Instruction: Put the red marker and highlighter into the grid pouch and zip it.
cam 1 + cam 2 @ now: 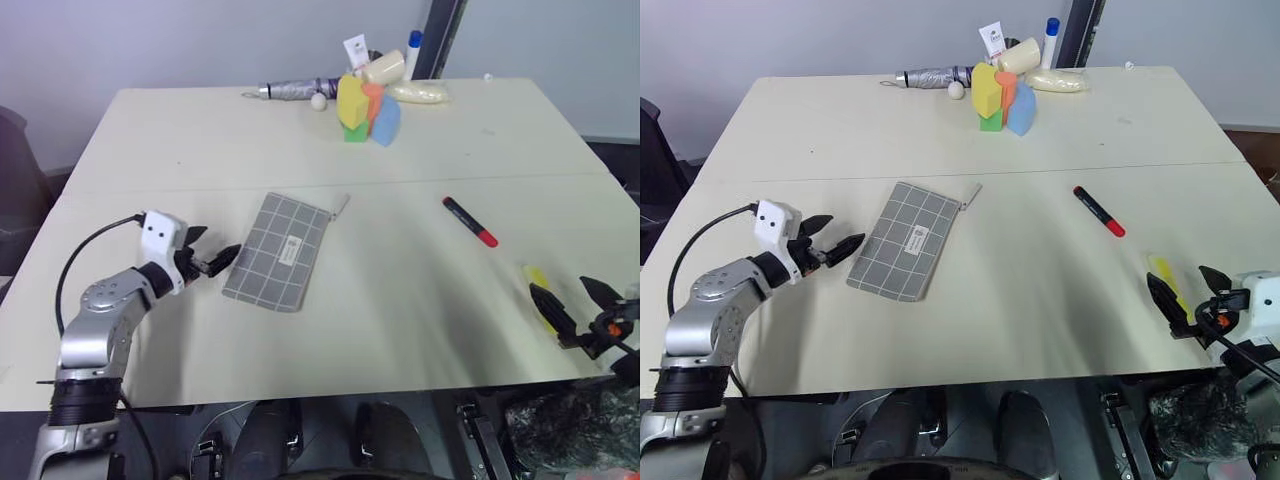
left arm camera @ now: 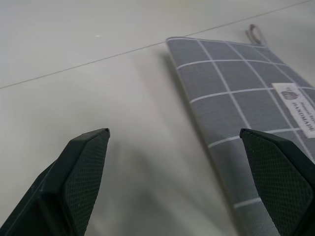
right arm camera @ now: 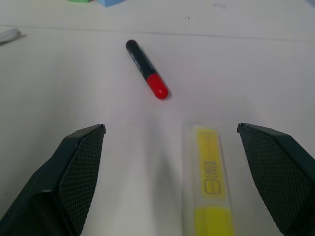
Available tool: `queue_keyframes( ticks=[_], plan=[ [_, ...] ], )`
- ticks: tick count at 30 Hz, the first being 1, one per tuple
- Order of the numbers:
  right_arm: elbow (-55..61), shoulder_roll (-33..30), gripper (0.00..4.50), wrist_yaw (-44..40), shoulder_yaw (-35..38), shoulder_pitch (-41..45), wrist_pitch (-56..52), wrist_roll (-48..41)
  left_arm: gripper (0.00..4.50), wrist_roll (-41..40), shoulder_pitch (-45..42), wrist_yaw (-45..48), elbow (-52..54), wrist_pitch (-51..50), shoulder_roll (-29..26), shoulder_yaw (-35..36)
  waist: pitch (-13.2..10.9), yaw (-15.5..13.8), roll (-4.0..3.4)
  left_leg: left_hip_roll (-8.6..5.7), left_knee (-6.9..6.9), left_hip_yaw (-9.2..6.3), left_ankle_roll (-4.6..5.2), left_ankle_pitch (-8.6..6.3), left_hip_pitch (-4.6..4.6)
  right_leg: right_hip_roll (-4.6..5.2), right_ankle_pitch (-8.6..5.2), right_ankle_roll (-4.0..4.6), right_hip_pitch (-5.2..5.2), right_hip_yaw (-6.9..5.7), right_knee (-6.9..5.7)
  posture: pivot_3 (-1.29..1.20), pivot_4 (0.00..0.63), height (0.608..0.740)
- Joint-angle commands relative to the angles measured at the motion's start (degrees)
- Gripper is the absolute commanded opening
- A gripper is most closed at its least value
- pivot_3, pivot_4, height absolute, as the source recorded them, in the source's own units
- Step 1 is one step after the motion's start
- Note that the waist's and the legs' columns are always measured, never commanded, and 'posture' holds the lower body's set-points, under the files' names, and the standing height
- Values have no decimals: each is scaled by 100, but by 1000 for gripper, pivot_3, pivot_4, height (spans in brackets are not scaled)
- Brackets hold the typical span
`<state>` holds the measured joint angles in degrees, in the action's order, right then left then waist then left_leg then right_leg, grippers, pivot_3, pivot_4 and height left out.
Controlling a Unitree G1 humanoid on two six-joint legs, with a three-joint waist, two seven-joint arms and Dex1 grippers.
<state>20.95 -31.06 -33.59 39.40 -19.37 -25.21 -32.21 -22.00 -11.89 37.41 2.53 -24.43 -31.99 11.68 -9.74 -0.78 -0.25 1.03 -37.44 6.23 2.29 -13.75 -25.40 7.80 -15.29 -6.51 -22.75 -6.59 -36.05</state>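
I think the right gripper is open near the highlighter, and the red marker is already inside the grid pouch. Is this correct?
Not quite. The red marker is not inside the grid pouch; it lies on the bare table, apart from it, as the left eye view shows. The rest holds: the right gripper is open near the highlighter.

The left arm is silver-grey metal with rounded joint housings, a ribbed black collar low down and a white boxy wrist block with two dark dots; a black cable loops to it. Each end effector has two black, cross-hatched, wedge-shaped fingers
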Motion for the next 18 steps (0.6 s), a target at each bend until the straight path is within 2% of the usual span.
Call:
queue_keyframes(
  ticks=[1, 8, 18],
  plan=[
    [20, -136, 4500, -42, 25, 54, 111, 7, 4465, -29, 15, -41, 238, 89, -79, 161, 0, 0, 0, 0, 0, 0, 0, 0, 0, 0, 0, 0, 0, 0, 0, 0, 150, 740],
    [4, -210, 4500, 79, -350, 508, 44, 85, 4465, -161, 115, -121, 387, -35, -36, 260, 0, 8, 0, 0, -1, 1, 3, 3, 0, -2, 1, -1, 6, 0, -1, 0, 150, 740],
    [-122, -349, 4500, 266, -1428, 1844, -218, 258, 4465, -301, 671, -221, 1149, -66, -4, 309, 0, 8, 0, 0, 0, 1, 10, 10, 0, -1, 2, -1, 7, 1, -2, 0, 150, 740]
  ],
)
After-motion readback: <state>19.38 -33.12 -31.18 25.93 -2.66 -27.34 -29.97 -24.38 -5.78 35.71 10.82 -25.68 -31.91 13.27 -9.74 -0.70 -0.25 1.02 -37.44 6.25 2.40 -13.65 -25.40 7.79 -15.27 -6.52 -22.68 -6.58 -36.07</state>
